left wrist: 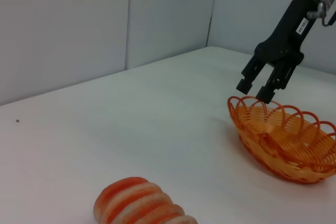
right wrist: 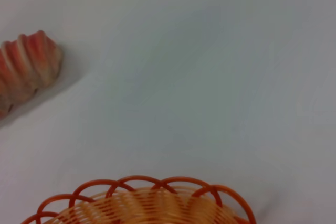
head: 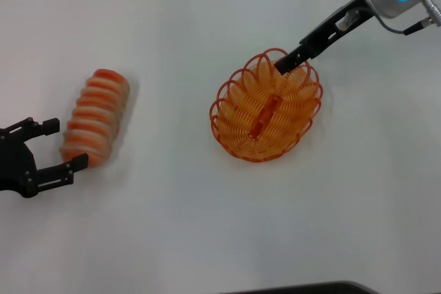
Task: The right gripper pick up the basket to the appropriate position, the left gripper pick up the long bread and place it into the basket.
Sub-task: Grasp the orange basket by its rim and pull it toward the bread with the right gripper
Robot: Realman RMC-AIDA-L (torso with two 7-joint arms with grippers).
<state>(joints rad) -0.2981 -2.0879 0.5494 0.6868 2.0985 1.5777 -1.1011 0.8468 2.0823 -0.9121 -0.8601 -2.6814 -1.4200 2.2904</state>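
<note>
The long bread [head: 96, 115] lies on the white table at the left, cream with orange-red stripes. My left gripper [head: 65, 144] is open at table level by the bread's near end, not holding it. The orange basket [head: 238, 111] sits empty right of centre. My right gripper [head: 284, 65] reaches down to the basket's far rim. In the left wrist view the right gripper [left wrist: 257, 88] is open, its fingertips just above the rim of the basket [left wrist: 273, 153]. The bread also shows in the left wrist view [left wrist: 139, 203] and in the right wrist view [right wrist: 26, 69], where the basket rim [right wrist: 137, 179] is close.
The white table [head: 179, 225] stretches between the bread and the basket. A dark edge [head: 303, 288] runs along the near side in the head view. Grey wall panels [left wrist: 105, 19] stand behind the table.
</note>
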